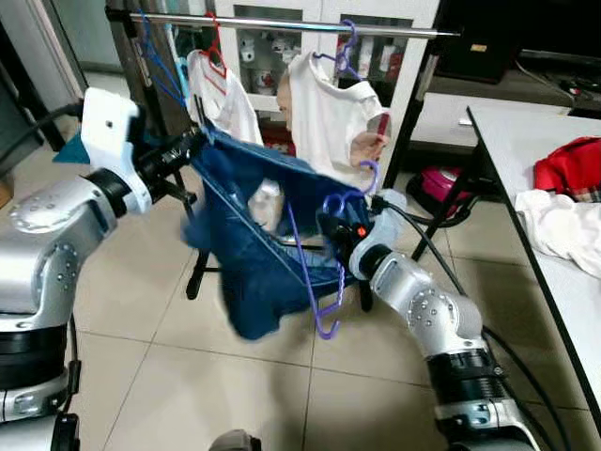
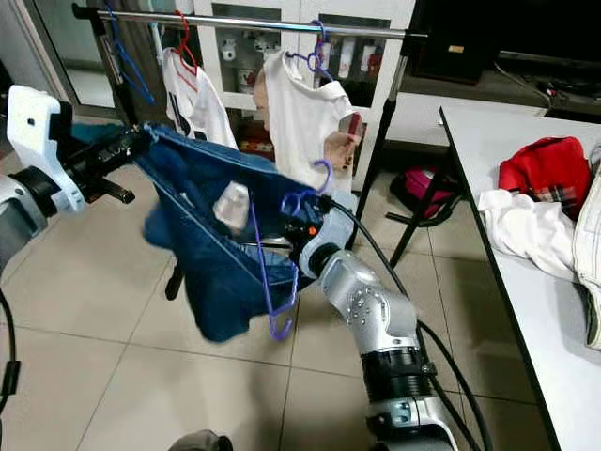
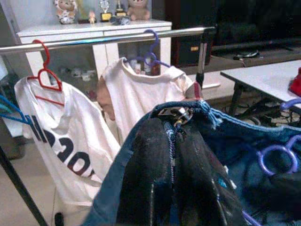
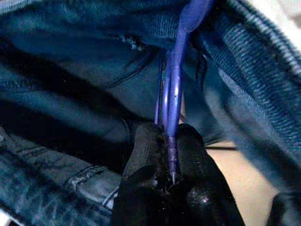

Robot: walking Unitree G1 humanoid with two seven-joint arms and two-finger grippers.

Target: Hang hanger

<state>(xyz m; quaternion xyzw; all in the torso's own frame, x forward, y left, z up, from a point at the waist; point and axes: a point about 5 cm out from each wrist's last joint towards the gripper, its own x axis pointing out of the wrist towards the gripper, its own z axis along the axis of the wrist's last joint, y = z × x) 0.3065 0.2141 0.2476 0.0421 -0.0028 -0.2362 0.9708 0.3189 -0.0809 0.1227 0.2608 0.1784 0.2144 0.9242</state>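
Observation:
A blue denim garment (image 1: 254, 235) is stretched between my two grippers below the clothes rail (image 1: 282, 23). My left gripper (image 1: 191, 143) is shut on its waistband; in the left wrist view the fingers (image 3: 150, 155) pinch the hem beside a metal button (image 3: 176, 113). A purple hanger (image 1: 329, 282) runs through the denim, its hook (image 1: 368, 177) sticking up at the right. My right gripper (image 1: 334, 228) is shut on the hanger's wire (image 4: 171, 94), with denim all around it.
Two white shirts hang on the rail, one on a red hanger (image 1: 216, 56), one on a purple hanger (image 1: 343, 52). The right shirt has tan sleeves. A white table (image 1: 563, 282) with red and white clothes stands at the right. Blue hangers (image 1: 155, 56) hang at the rail's left end.

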